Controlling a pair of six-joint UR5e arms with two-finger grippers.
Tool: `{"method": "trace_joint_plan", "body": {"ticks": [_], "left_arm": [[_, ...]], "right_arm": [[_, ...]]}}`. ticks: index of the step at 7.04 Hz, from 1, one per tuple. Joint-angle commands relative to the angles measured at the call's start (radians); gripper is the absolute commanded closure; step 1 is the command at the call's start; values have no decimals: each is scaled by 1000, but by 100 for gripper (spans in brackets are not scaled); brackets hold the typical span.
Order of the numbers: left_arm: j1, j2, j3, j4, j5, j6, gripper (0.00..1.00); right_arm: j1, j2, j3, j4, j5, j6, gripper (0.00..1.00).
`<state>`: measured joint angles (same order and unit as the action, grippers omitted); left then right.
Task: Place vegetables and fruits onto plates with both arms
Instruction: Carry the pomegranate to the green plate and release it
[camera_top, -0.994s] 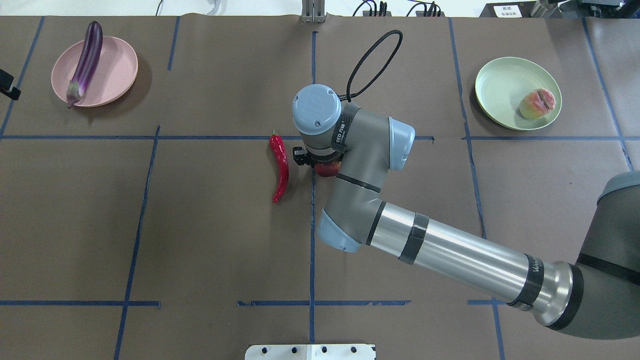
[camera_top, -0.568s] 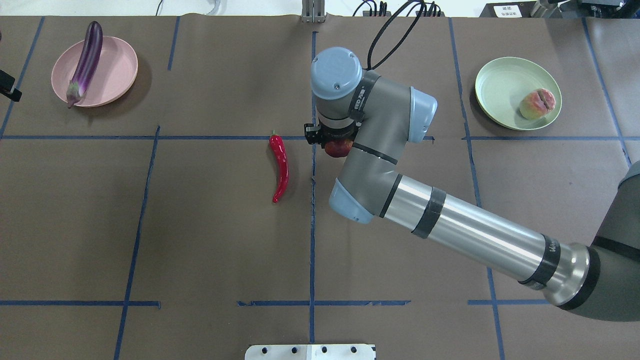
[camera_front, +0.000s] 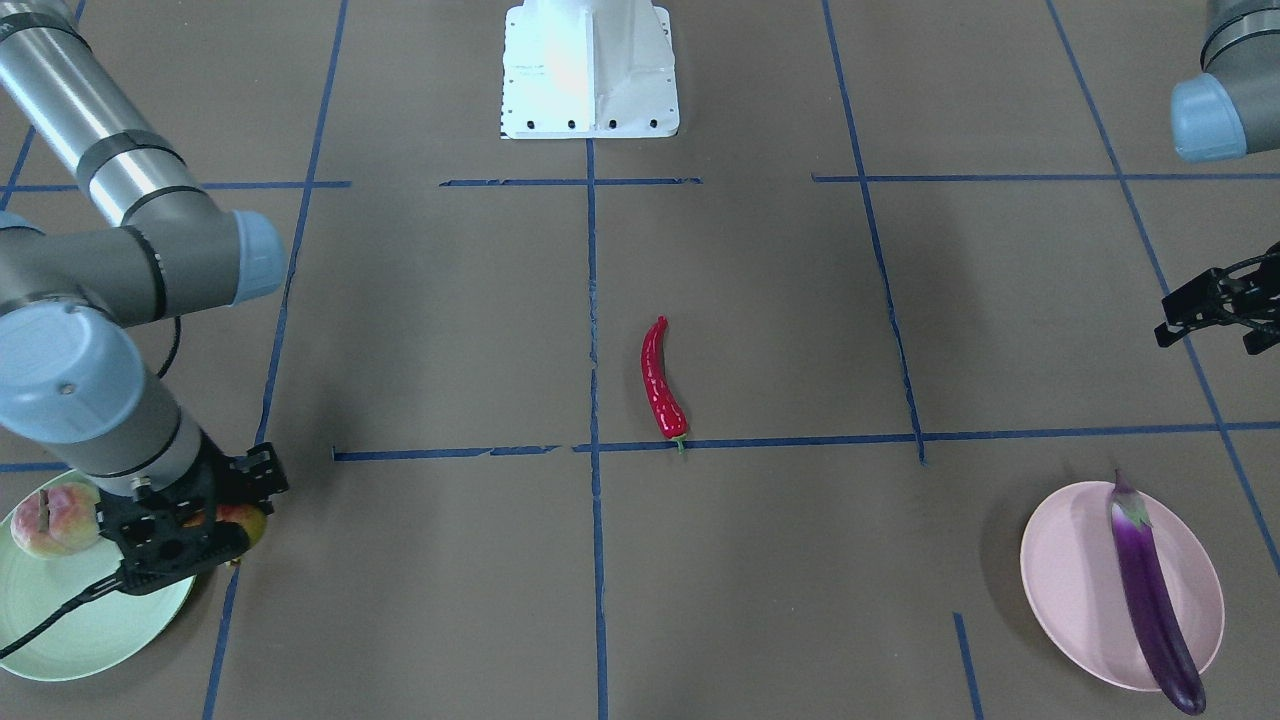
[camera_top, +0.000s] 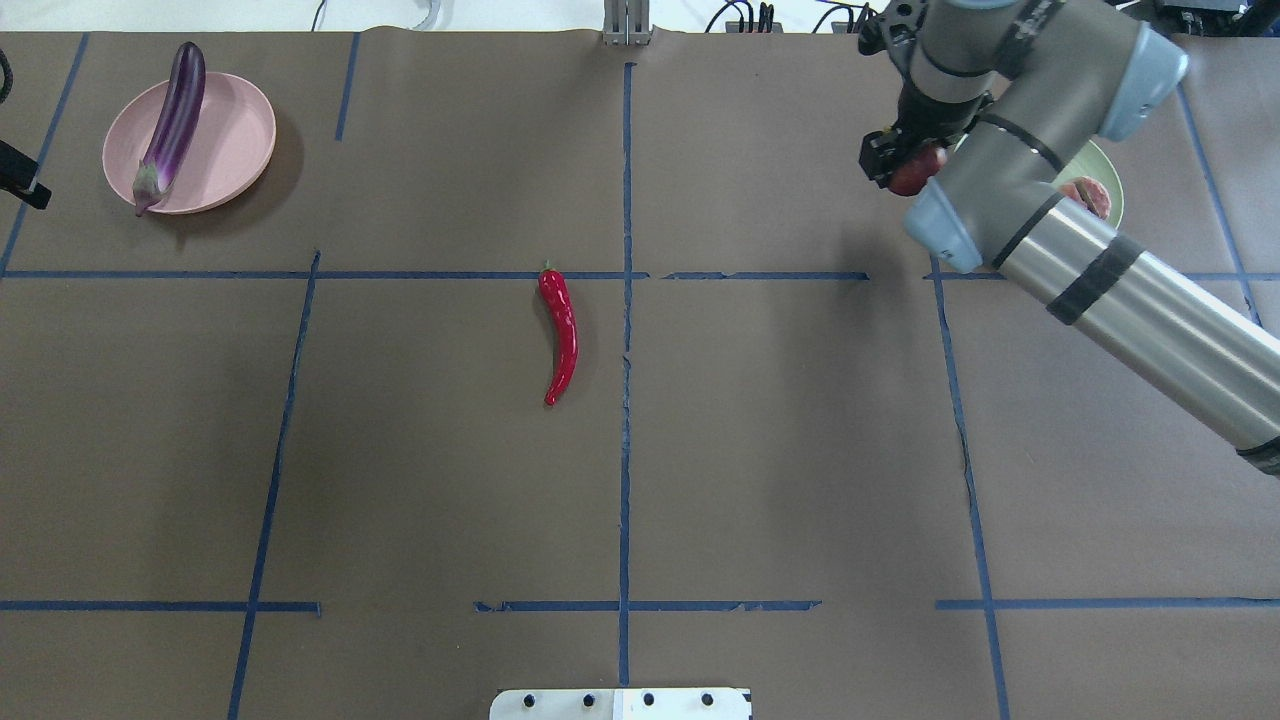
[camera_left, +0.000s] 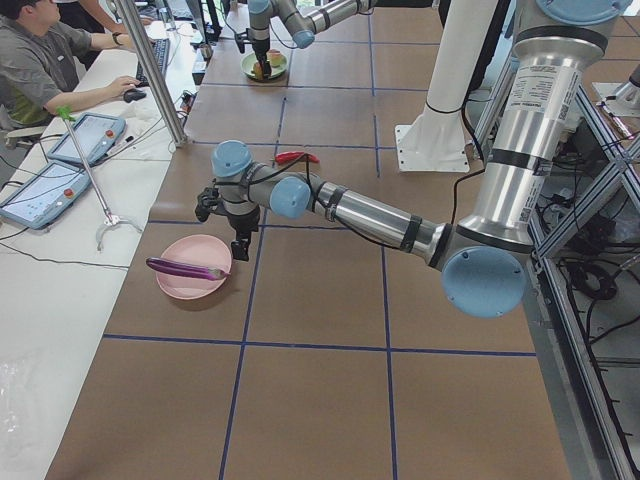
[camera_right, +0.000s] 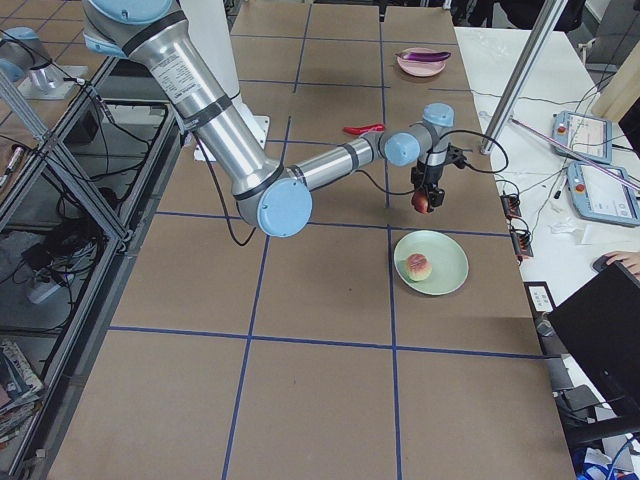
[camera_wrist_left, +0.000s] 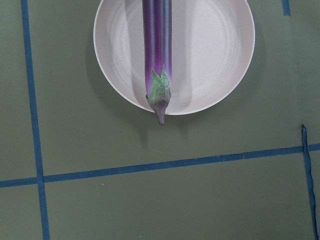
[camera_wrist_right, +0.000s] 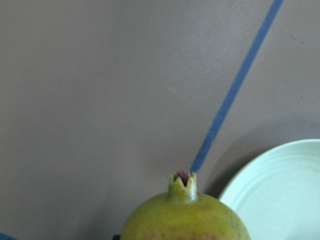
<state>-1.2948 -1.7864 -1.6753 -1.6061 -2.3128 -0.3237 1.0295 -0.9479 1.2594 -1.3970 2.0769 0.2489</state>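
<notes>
Pomegranate (camera_top: 915, 173) now by green plate (camera_right: 446, 264) edge, was centre; R hand (camera_top: 903, 166) grips it; L hand (camera_front: 1211, 337) spread.

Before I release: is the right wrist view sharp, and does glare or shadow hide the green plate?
Right wrist view: pomegranate slightly soft, green plate rim clear, no glare, only a shadow beside it. Overhead view: the right arm covers most of it.

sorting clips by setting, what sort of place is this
Most likely a robotics lab or test cell: a table covered in brown paper and gridded with blue tape, and an operator at a side desk with tablets.
</notes>
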Motion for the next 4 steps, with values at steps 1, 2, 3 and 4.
{"method": "trace_joint_plan", "body": {"ticks": [1,2,3,4], "left_arm": [[3,-1,0,0,0,0,0],[3,1,-4,0,0,0,0],[3,1,-4,0,0,0,0],[5,1,-9,0,0,0,0]], "right_arm": [[52,-57,-159,252,66,-60,83],[44,-46,-169,250,63,-51,34],[40,-42,-167,256,62,-49,1],[40,-40,-166,256,62,-49,0]]}}
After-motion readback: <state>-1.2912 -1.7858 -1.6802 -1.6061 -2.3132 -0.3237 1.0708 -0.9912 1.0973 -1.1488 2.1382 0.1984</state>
